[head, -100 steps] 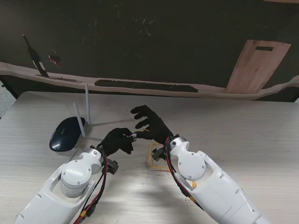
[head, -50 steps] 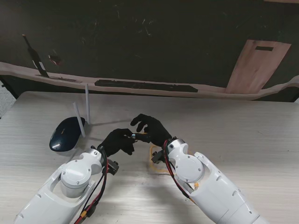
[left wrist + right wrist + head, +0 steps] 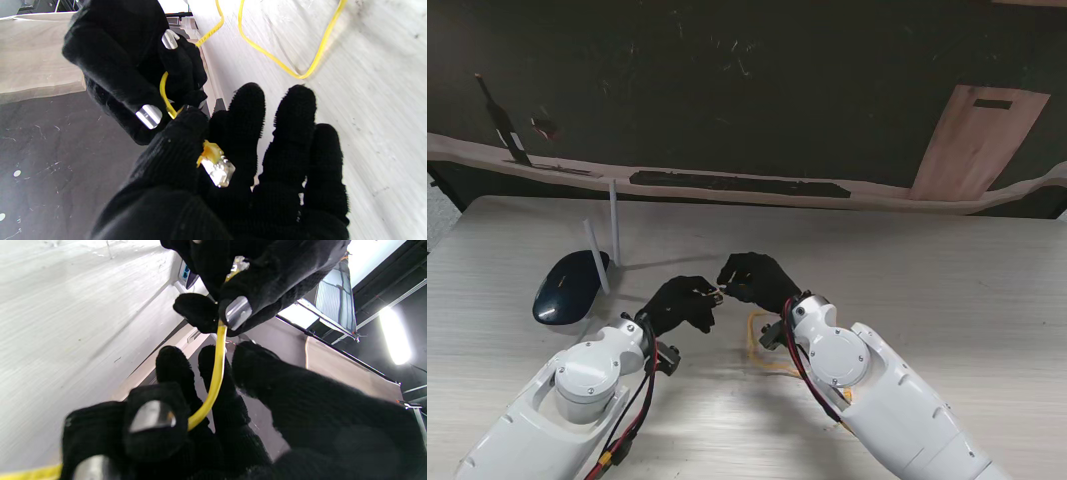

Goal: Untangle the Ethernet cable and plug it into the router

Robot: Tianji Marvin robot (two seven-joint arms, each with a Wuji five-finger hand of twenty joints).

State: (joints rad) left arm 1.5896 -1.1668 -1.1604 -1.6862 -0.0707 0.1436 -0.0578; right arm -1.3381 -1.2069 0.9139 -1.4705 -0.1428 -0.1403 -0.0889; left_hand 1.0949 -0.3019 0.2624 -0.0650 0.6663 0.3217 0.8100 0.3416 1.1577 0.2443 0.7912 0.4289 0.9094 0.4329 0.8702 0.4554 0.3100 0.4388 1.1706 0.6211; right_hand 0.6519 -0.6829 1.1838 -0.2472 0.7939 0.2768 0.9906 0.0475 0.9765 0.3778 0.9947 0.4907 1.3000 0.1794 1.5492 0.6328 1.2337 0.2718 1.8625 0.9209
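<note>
The left hand [image 3: 682, 303] and right hand [image 3: 757, 281] meet above the counter [image 3: 947, 290], close together. The left fingers [image 3: 186, 133] pinch the clear plug [image 3: 218, 170] of the yellow cable [image 3: 213, 380]. The right fingers [image 3: 173, 370] are curled around the cable just behind the plug. The rest of the cable lies in loops on the counter by the right arm. The router [image 3: 570, 284] sits to the left, well apart.
</note>
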